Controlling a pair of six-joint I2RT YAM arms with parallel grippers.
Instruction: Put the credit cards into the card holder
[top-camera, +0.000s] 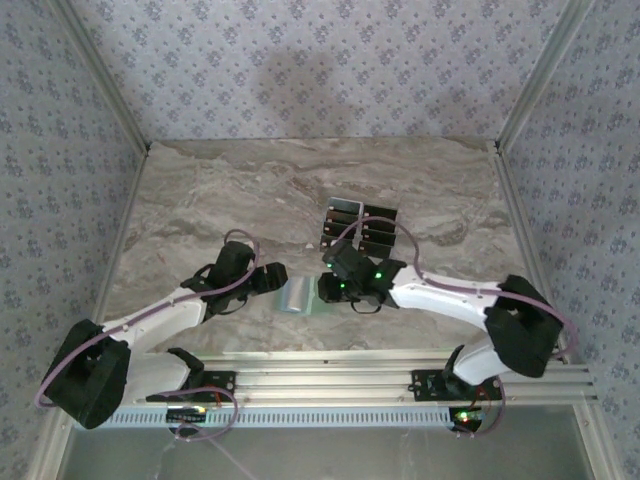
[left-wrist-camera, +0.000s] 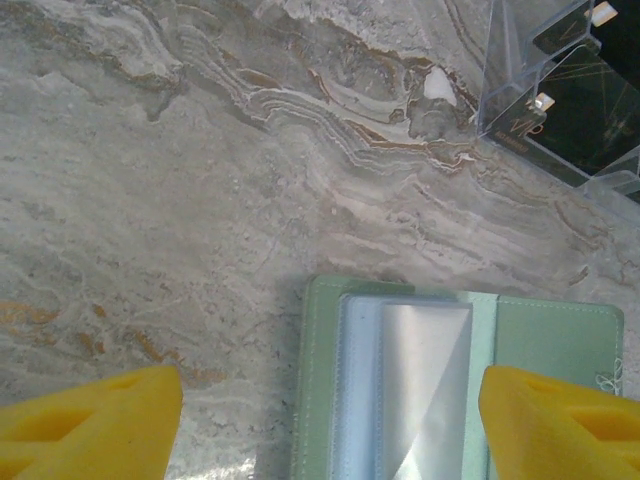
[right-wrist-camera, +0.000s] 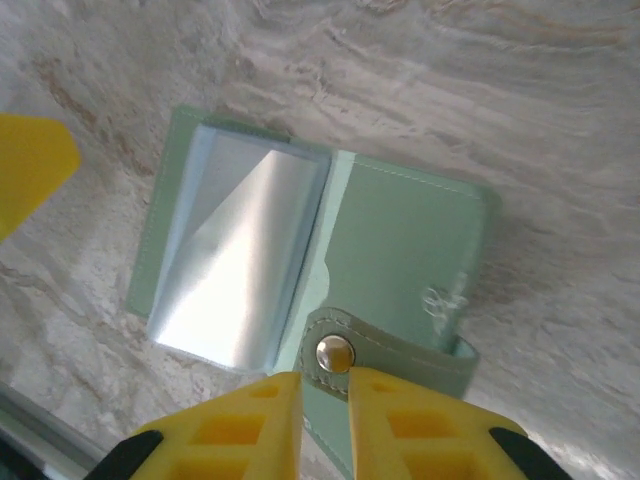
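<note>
L gripper (left-wrist-camera: 330, 400) spread wide, holding nothing, straddling the open card holder (left-wrist-camera: 540, 340). My R gripper (right-wrist-camera: 325, 385): narrow slit at its snap tab (right-wrist-camera: 335, 352), can't tell if pinching. Holder sits mid marble tabletop (top-camera: 200, 200), near front edge; credit cards (top-camera: 375, 232) in clear rack (top-camera: 345, 210) behind. Floral walls (top-camera: 300, 60).

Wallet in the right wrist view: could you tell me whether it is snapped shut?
No, the wallet lies open on the table, its clear sleeves showing and its snap strap unfastened.
</note>
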